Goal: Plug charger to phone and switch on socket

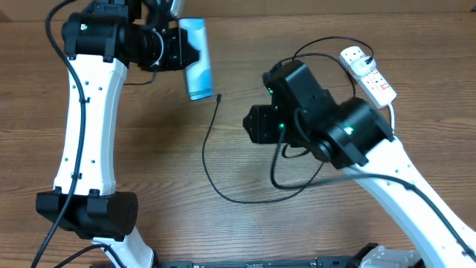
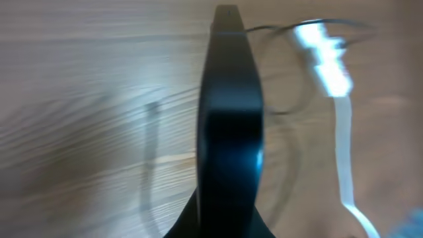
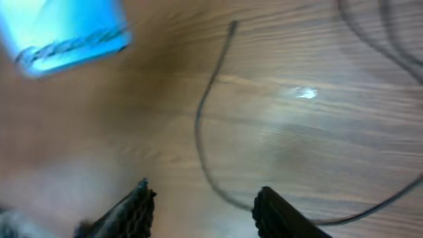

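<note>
The phone point(image 1: 197, 68), its light blue screen showing, is held off the table at the upper left with my left gripper point(image 1: 182, 48) shut on it. In the left wrist view the phone point(image 2: 228, 119) appears edge-on as a dark slab rising from the gripper point(image 2: 225, 221). The charger's thin black cable point(image 1: 208, 160) loops across the middle of the table, its connector tip point(image 1: 219, 97) lying just right of the phone. My right gripper point(image 1: 253, 123) hovers open above the cable point(image 3: 201, 132), nothing between its fingers point(image 3: 142, 205). The white socket point(image 1: 368, 73) lies at the upper right.
The socket's thick white cord point(image 2: 344, 152) trails down from the blurred strip point(image 2: 324, 56). More black cable loops point(image 1: 320, 48) lie near the socket, partly hidden under the right arm. The wooden table point(image 1: 163, 149) is bare between the two arms except for the charger's cable.
</note>
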Controlling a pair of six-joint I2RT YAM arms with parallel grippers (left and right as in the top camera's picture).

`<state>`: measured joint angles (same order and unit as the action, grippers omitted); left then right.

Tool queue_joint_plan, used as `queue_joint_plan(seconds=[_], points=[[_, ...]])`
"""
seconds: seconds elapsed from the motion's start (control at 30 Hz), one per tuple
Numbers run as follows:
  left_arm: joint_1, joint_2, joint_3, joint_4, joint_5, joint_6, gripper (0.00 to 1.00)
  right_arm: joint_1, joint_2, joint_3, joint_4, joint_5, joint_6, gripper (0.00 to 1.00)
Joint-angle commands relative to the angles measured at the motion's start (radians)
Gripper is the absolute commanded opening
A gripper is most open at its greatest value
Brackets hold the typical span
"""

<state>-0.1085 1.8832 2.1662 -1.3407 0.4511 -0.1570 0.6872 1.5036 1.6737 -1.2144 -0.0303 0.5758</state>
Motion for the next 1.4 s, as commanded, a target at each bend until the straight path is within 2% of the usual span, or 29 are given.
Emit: queue_joint_plan(seconds=[0.0, 0.07, 0.17, 0.23, 0.37, 0.47, 0.57, 0.7, 0.8, 0.93, 1.03, 1.37], points=[[-0.011, 0.028, 0.014, -0.043, -0.264, -0.009, 0.04, 0.000, 0.060, 0.001, 0.027, 0.154, 0.116, 0.57], [-0.009, 0.041, 0.014, -0.063, -0.319, -0.038, 0.04, 0.000, 0.113, 0.001, 0.064, 0.134, 0.112, 0.66], [-0.002, 0.059, 0.014, -0.082, -0.408, -0.118, 0.04, 0.000, 0.203, 0.013, 0.103, 0.022, 0.055, 0.72], [0.006, 0.074, 0.014, -0.098, -0.462, -0.180, 0.04, -0.002, 0.307, 0.091, 0.053, -0.032, 0.021, 0.77], [0.026, 0.079, 0.014, -0.107, -0.495, -0.252, 0.04, -0.029, 0.461, 0.303, -0.086, -0.032, 0.017, 0.78], [0.042, 0.079, 0.014, -0.107, -0.483, -0.262, 0.04, -0.063, 0.581, 0.468, -0.147, -0.032, 0.018, 0.77], [0.046, 0.079, 0.014, -0.121, -0.484, -0.262, 0.04, -0.094, 0.674, 0.542, -0.090, -0.032, 0.033, 0.77], [0.046, 0.079, 0.014, -0.139, -0.484, -0.262, 0.04, -0.107, 0.759, 0.541, 0.051, -0.022, 0.130, 0.69], [0.046, 0.079, 0.014, -0.144, -0.484, -0.262, 0.04, -0.098, 0.830, 0.541, 0.144, 0.019, 0.220, 0.67], [0.046, 0.079, 0.014, -0.143, -0.484, -0.262, 0.04, -0.074, 0.917, 0.541, 0.220, 0.033, 0.272, 0.65], [0.046, 0.079, 0.014, -0.143, -0.484, -0.262, 0.04, -0.056, 0.968, 0.541, 0.226, 0.077, 0.293, 0.62], [0.046, 0.079, 0.014, -0.132, -0.484, -0.262, 0.04, -0.026, 1.029, 0.539, 0.164, 0.209, 0.291, 0.61]])
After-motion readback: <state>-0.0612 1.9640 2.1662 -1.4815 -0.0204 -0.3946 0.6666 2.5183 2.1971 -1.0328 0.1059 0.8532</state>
